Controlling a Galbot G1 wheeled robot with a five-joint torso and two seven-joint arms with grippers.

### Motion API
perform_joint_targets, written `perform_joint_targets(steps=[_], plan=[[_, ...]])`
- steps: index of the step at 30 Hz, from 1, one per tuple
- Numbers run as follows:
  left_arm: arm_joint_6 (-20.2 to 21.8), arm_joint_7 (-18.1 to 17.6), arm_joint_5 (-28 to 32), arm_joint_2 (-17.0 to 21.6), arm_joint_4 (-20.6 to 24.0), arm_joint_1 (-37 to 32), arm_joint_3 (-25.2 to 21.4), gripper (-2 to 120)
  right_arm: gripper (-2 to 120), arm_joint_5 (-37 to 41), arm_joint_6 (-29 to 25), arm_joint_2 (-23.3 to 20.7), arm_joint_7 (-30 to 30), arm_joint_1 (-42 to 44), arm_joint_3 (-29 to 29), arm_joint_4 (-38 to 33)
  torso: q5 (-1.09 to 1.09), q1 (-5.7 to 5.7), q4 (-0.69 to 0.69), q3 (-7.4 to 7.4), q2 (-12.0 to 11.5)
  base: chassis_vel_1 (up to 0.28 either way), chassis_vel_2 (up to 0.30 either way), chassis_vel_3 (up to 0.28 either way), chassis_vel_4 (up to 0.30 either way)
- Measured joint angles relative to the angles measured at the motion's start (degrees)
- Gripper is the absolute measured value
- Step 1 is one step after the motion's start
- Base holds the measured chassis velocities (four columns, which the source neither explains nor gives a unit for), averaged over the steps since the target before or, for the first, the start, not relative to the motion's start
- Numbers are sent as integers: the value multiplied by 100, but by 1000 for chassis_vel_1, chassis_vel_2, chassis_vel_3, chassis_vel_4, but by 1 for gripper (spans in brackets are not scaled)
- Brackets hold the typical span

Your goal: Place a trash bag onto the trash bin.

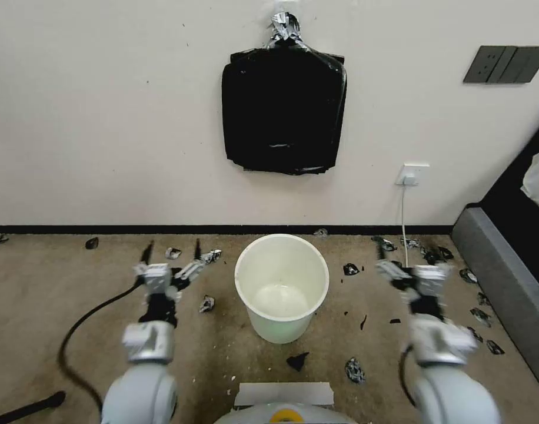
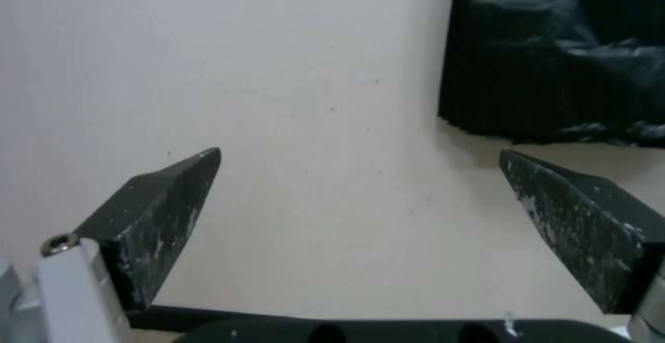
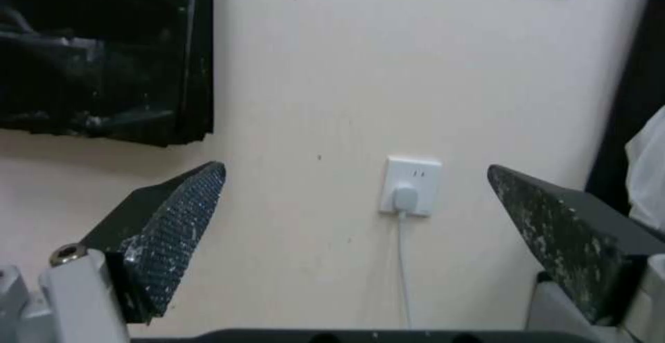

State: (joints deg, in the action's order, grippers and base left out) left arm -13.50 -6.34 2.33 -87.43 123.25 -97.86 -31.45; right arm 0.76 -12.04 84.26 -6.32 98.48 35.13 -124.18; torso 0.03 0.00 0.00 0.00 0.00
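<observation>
At lower centre of the head view stands the bin (image 1: 281,287), empty, between the left gripper (image 1: 171,250) and right gripper (image 1: 380,250), both spread wide and holding nothing, with the bundle of bags (image 1: 283,112) hanging at upper centre.

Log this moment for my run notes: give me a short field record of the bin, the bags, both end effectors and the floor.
bin: round cream-white plastic trash bin, upright on the carpet, unlined, nothing in it
bags: flat bundle of glossy black plastic bags hanging on the wall above the bin
left end effector: open, holding nothing, raised left of the bin
right end effector: open, holding nothing, raised right of the bin
floor: small torn black scraps scattered around the bin
wall: white socket with plugged cable
</observation>
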Motion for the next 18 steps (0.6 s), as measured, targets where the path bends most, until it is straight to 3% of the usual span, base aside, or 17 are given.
perform_joint_targets(steps=[12,18], plan=[[-17,159,95,184,86,-86,113,100,100,34,-24,37,20,104,-149,33,-2,0,0,0,0,0,0,0,0],[31,464,431,632,166,-231,184,100,100,799,6,-261,234,-18,-366,152,-3,0,0,0,0,0,0,0,0]])
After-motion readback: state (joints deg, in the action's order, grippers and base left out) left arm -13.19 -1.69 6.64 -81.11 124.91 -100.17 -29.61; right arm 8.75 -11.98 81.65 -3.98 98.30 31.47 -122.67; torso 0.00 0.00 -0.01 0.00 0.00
